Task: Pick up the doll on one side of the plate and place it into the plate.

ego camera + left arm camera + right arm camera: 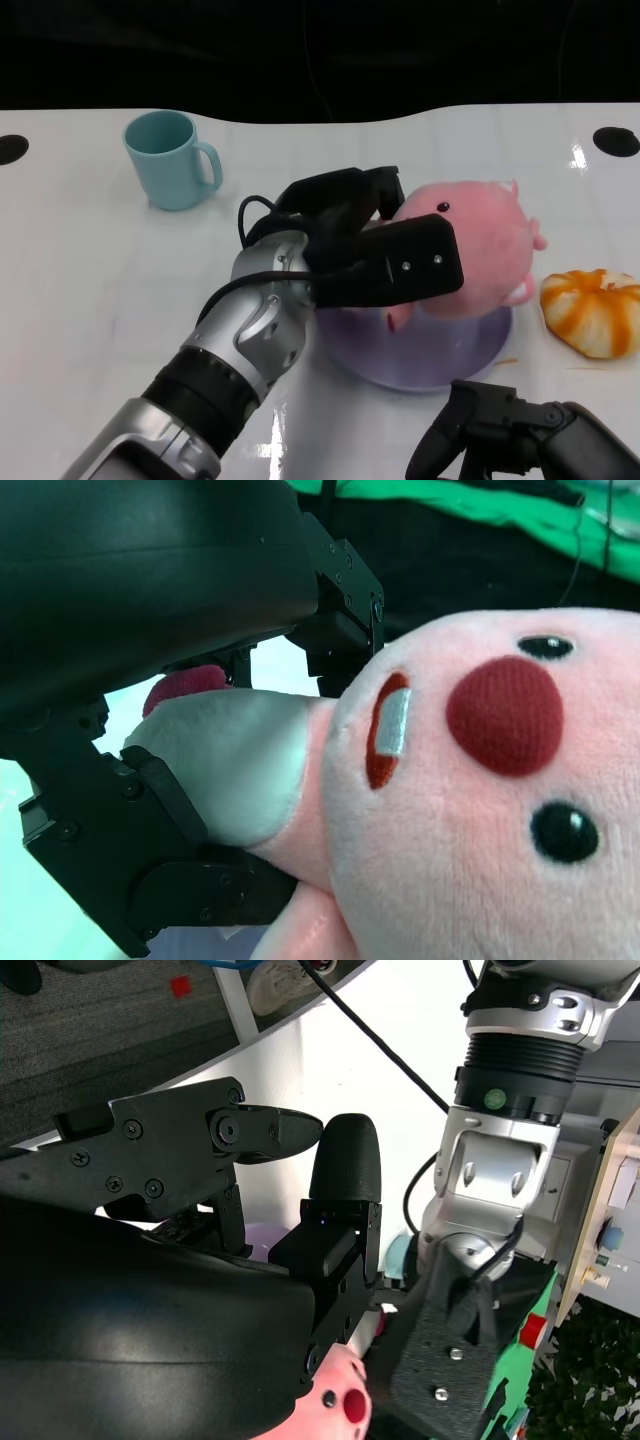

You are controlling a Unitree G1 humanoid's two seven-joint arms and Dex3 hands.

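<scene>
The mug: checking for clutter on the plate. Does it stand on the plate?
No, the mug stands on the white table, well apart from the purple plate.

The left forearm point(235, 345) is silver with a ribbed black collar, and a black cable loops beside it. Both hands (left point(375, 250), right point(520, 435)) are black, blocky and dotted with small screws.

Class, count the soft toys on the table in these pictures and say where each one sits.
1: a pink plush doll over the lavender plate, held by the left hand. Nothing suggests another, though the arm hides some table.
</scene>
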